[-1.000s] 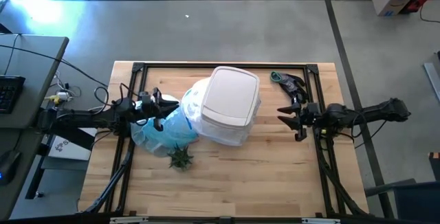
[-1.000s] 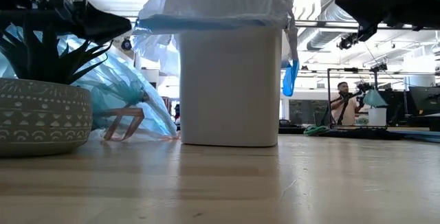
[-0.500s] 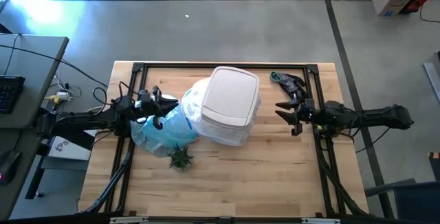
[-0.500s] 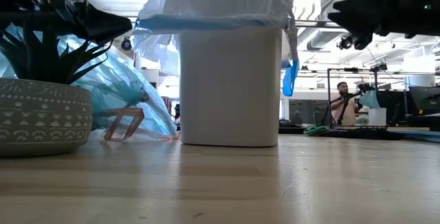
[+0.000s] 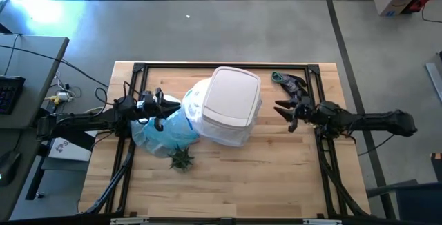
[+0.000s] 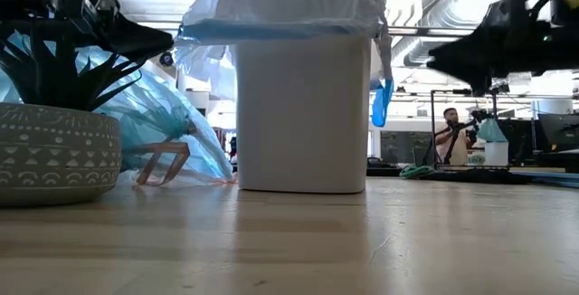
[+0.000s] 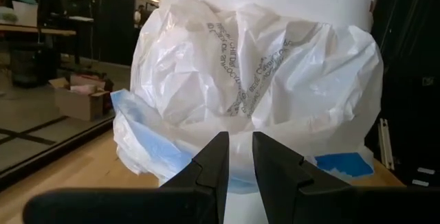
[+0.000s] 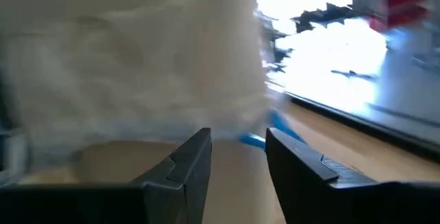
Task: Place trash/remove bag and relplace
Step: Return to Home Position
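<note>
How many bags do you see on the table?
2. A blue bag lies on the table left of the bin, by the plant. A white bag lines the bin, bulging out under the lid. More may be hidden inside.

Two slim matte-black arms [image 5: 362,120], segmented links, bulkier joints; left hand [image 5: 161,106] & right hand [image 5: 282,107]: tapered angular black fingers [image 7: 214,163].

Smooth white plastic bin [image 5: 232,99]; crinkly translucent blue bag [image 5: 164,132]; matt wooden table [image 5: 266,178]
</note>
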You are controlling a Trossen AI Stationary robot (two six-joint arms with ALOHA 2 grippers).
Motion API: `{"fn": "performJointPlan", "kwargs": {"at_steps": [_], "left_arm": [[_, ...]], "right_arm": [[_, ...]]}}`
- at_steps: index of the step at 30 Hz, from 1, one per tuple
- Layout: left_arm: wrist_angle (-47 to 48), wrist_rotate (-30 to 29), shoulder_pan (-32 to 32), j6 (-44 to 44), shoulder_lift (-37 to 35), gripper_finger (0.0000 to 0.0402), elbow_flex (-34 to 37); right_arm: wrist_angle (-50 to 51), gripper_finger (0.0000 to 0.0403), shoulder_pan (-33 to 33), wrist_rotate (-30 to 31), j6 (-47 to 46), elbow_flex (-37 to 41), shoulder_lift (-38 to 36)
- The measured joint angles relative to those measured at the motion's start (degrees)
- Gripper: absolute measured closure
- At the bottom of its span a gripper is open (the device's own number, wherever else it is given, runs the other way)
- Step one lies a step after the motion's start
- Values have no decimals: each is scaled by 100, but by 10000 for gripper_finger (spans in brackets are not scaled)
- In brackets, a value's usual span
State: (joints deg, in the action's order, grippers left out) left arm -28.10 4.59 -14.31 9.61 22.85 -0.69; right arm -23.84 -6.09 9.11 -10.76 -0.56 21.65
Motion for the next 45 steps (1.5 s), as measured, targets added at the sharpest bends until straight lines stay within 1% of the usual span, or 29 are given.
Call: {"fn": "performJointPlan", "kwargs": {"at_steps": [5, 9, 13, 21, 45], "left_arm": [[33, -35, 2, -15, 0, 353, 0], [58, -38, 2, -20, 0, 353, 0], [198, -42, 2, -22, 0, 353, 0], [450, -53, 2, -20, 0, 353, 0], [457, -53, 2, -20, 0, 353, 0]], "right_arm": [[479, 275, -194, 753, -721, 0, 0], [832, 275, -203, 1371, -1518, 0, 0], [1106, 275, -203, 1598, -2035, 2, 2], [1262, 275, -203, 1614, -1884, 2, 2], [1290, 275, -203, 1592, -1882, 4, 1]]}}
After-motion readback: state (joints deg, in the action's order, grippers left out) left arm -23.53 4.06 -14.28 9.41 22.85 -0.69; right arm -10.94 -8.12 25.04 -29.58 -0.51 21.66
